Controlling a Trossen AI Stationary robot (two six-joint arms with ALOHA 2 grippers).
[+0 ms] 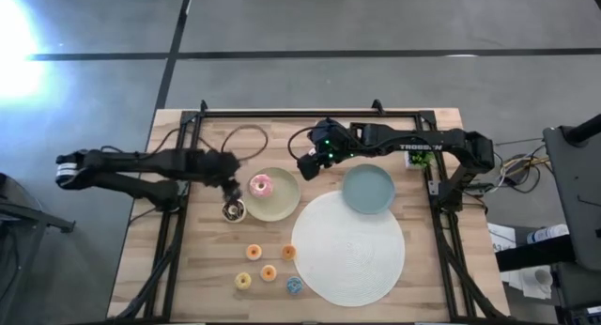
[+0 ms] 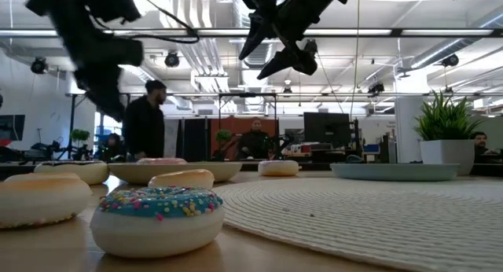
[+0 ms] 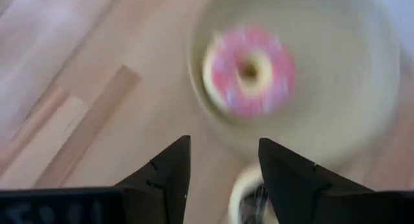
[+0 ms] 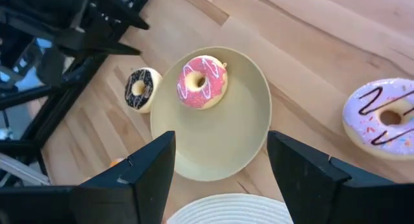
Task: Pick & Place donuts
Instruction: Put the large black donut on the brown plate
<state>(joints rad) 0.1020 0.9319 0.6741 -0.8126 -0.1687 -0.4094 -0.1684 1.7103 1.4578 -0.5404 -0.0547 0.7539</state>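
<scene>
The pink donut (image 1: 260,185) lies in the beige plate (image 1: 282,205), close to its rim (image 4: 200,81). The brown-iced donut (image 1: 234,210) sits flat on the wood just outside that plate (image 4: 141,89). My left gripper (image 1: 230,179) hovers open above the plate's left edge, with the pink donut ahead of its fingers (image 3: 249,70). My right gripper (image 1: 310,161) hangs open over the plate's far right side (image 4: 220,166). The purple-white donut (image 4: 388,117) lies on the table near it. Several mini donuts (image 1: 269,272) lie near the front edge.
A teal plate (image 1: 367,189) sits right of the beige one, and the big white mat (image 1: 347,248) lies in front of both. A blue mini donut (image 2: 157,217) is closest to the near edge. A black frame (image 1: 310,112) borders the table. People stand in the room behind.
</scene>
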